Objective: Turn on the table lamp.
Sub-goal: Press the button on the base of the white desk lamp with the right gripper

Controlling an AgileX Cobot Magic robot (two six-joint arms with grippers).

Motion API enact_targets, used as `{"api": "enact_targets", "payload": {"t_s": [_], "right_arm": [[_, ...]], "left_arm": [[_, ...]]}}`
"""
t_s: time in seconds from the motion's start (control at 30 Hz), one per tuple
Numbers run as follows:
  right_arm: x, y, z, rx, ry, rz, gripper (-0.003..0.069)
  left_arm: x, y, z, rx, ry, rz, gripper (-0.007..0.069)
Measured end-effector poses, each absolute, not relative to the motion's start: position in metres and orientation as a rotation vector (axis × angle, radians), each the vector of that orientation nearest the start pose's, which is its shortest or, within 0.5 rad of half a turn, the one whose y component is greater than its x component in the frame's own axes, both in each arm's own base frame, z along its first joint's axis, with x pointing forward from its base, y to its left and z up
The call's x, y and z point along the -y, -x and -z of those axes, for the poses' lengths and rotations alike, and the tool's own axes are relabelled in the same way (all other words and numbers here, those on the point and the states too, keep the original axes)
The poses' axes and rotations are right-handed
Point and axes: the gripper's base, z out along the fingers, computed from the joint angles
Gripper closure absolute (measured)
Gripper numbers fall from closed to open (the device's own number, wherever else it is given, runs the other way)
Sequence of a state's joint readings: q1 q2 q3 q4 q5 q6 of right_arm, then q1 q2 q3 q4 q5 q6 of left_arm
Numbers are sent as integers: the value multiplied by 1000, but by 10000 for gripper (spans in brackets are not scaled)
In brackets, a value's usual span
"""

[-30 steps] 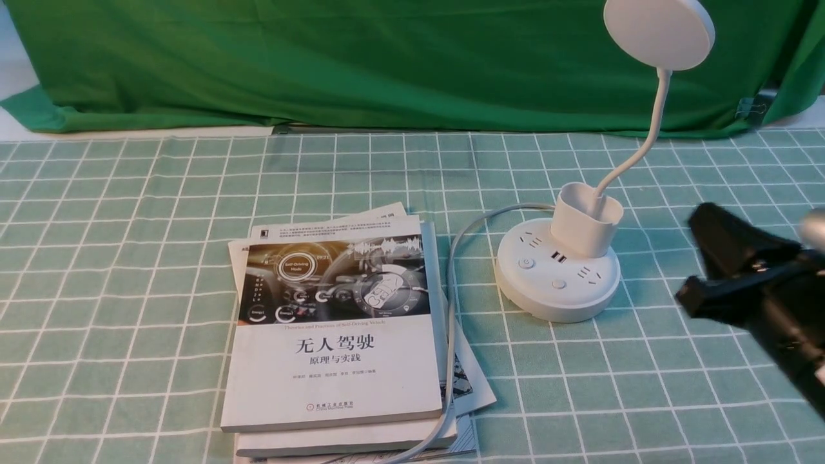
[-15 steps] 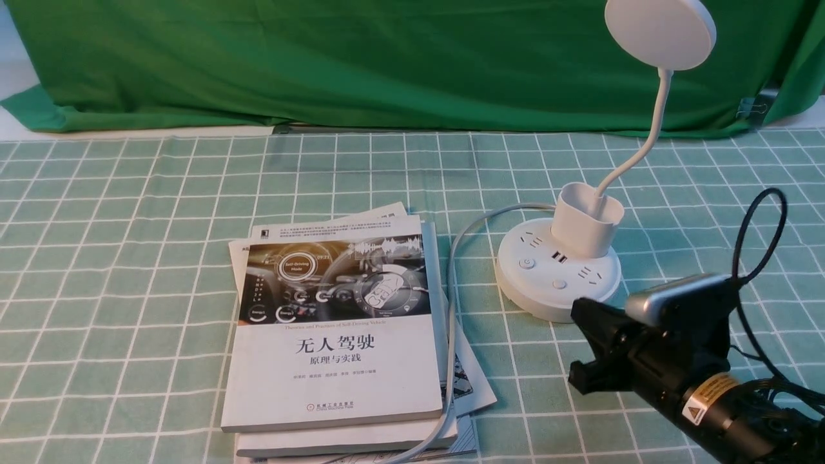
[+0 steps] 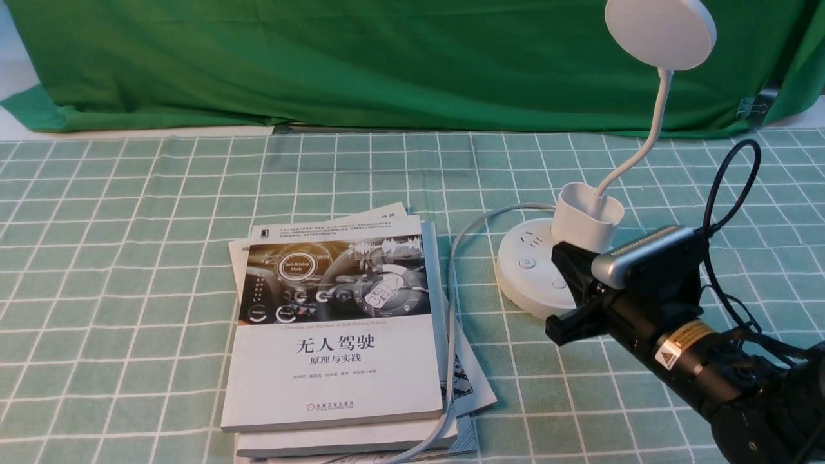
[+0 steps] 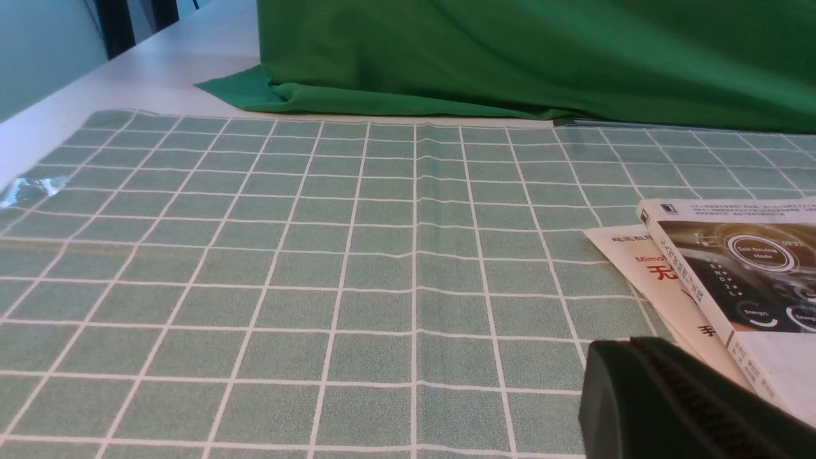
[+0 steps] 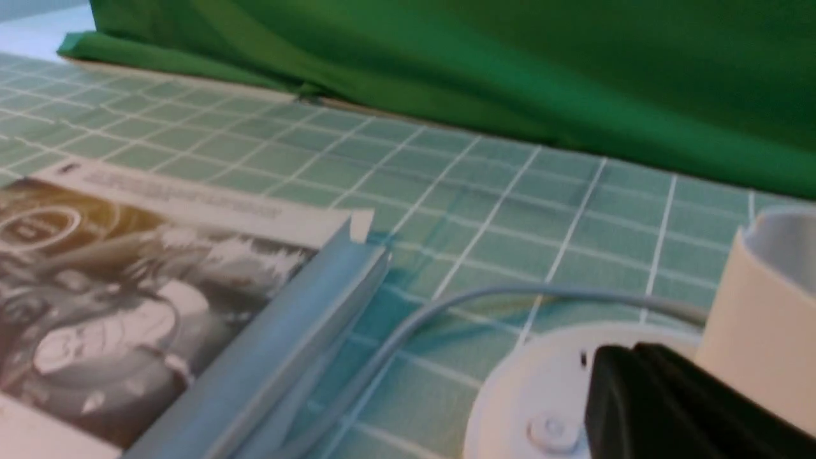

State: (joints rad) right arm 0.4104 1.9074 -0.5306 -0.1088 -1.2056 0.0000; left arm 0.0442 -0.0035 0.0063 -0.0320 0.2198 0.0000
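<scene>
The white table lamp stands right of centre on the checked cloth, with its round puck base (image 3: 521, 278), cup-shaped holder (image 3: 586, 219), thin neck and flat disc head (image 3: 660, 32). The head shows no glow. My right gripper (image 3: 562, 258) is shut and hovers over the near right part of the base, hiding it. In the right wrist view its black fingertips (image 5: 612, 382) sit just beside a round button (image 5: 551, 435) on the base top. My left gripper (image 4: 612, 376) is shut and empty, low over the cloth beside the books.
Two stacked books (image 3: 335, 361) lie left of the lamp, and the grey cord (image 3: 451, 309) runs along their right edge to the table's front. A green curtain (image 3: 387, 64) closes off the back. Green checked cloth covers the table.
My right arm has swung in from the right edge, moving left and forward until its shut fingers are over the lamp base. The lamp and books have not moved.
</scene>
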Motion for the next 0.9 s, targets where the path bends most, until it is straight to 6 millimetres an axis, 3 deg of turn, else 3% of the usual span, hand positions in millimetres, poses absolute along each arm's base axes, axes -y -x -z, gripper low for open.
{"api": "enact_targets", "payload": {"t_s": [0.17, 0.7, 0.9], "right_arm": [[-134, -289, -137, -1601, 441, -345, 631], [-133, -289, -103, -1726, 459, -324, 631], [-131, -290, -99, -1748, 434, -307, 631]], "left_arm": [[-2, -56, -191, -1705, 59, -4, 603], [-2, -56, -191, -1705, 59, -4, 603], [-2, -56, -191, -1705, 59, -4, 603]]}}
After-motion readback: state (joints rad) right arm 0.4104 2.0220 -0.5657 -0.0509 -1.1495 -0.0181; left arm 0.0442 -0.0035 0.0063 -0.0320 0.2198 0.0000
